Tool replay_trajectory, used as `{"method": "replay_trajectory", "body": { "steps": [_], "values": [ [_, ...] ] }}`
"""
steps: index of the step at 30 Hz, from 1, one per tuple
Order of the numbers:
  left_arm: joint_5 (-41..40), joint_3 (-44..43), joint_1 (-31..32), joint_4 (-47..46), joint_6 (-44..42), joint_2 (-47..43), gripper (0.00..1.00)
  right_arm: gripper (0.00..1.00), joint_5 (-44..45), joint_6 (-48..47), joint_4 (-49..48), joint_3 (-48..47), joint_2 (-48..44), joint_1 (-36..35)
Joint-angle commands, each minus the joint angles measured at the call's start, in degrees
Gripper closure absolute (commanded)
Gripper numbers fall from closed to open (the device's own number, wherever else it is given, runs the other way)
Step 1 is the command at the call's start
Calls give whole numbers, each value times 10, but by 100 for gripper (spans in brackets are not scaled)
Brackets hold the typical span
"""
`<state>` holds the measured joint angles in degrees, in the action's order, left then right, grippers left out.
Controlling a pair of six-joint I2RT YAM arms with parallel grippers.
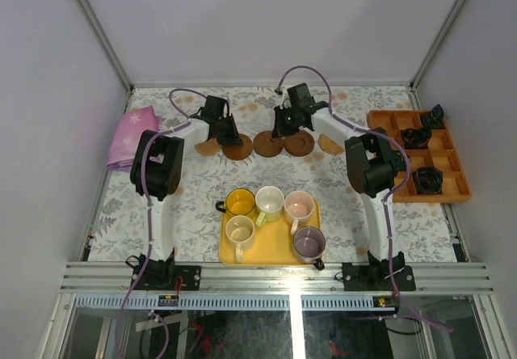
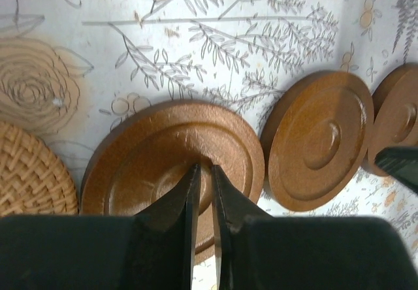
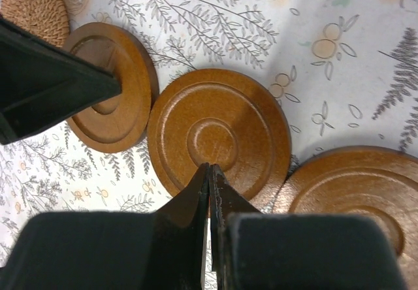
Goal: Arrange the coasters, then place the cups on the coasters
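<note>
The table [image 1: 194,205] has a pale floral cover. Across its far half, 5 coasters [image 1: 267,144] lie in 1 row: 3 dark brown ones close together in the middle and 1 tan woven one at each end. A yellow tray [image 1: 229,255] sits at the near edge, centre. An orange divided tray [image 1: 440,198] lies at the right, and what looks like a folded pink cloth [image 1: 133,137] at the far left.

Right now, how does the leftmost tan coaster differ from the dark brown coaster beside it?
The tan coaster is light and woven; the brown coaster is dark, smooth, with raised rings. The left fingers hang over the brown coaster, not the tan coaster. Both are round and lie flat on the tablecloth.
</note>
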<state>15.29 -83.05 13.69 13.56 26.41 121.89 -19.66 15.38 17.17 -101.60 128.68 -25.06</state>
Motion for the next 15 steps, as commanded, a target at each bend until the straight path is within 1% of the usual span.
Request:
{"method": "replay_trajectory", "body": {
  "steps": [1,9,15],
  "values": [
    [-23,-23,-7,10,-1,42,89,100,-35,-9,-4,-28,10,-11],
    [-20,-58,-16,19,-3,75,89,100,-43,-13,3,-30,29,-26],
    [-24,-51,-17,21,-8,70,89,100,-33,-13,8,-40,45,-27]
  ]
}}
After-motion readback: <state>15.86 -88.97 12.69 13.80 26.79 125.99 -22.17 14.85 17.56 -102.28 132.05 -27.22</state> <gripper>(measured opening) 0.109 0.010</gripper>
